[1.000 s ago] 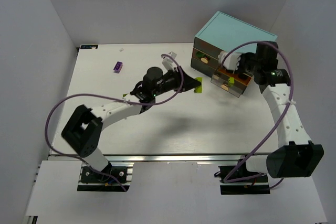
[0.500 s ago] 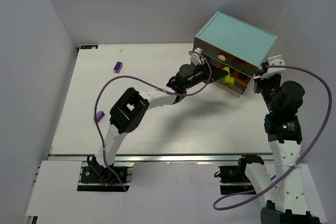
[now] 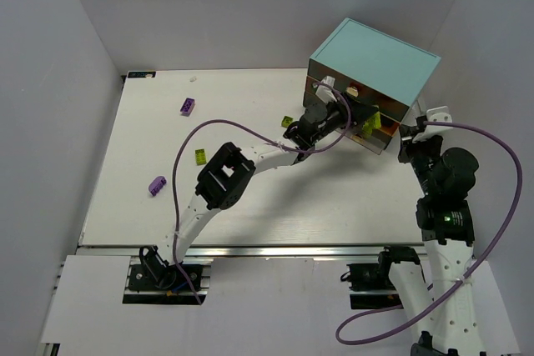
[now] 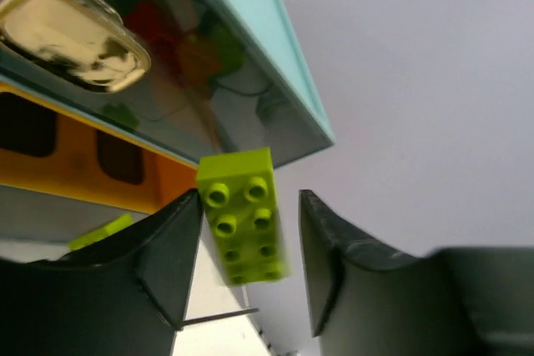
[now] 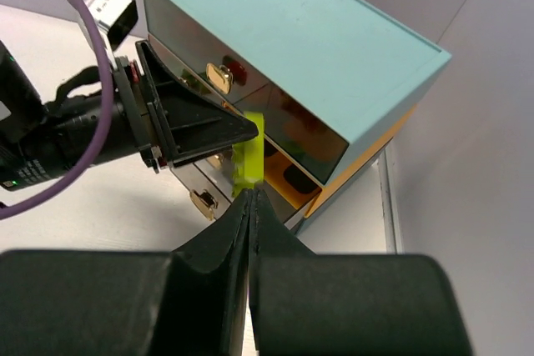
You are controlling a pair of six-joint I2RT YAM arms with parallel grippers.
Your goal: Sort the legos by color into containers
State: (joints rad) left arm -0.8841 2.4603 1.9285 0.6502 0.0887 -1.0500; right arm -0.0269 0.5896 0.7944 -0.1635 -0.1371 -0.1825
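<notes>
Lime-yellow lego sits between the fingers of the left end effector, studs facing the wrist cam. It looks to touch one finger with a thin gap to the other, so the jaws are part open and not clamped on it (can't tell if it rests on anything). Just past the tips is the cabinet front: a smoky-brown drawer with its tan knob up and to one side of the tips, and the orange frame below that. A second lime piece shows low beside the same finger, whether inside a drawer I can't tell. Right end effector is fully closed with nothing in it. Its tips point at the same lego from the opposite side but are still several cm away, not touching it. Well away from both end effectors, back toward the left arm's base, loose bricks lie on the desk: purple brick, second purple brick, lime brick, and a small lime-ish brick nearer the left wrist.
</notes>
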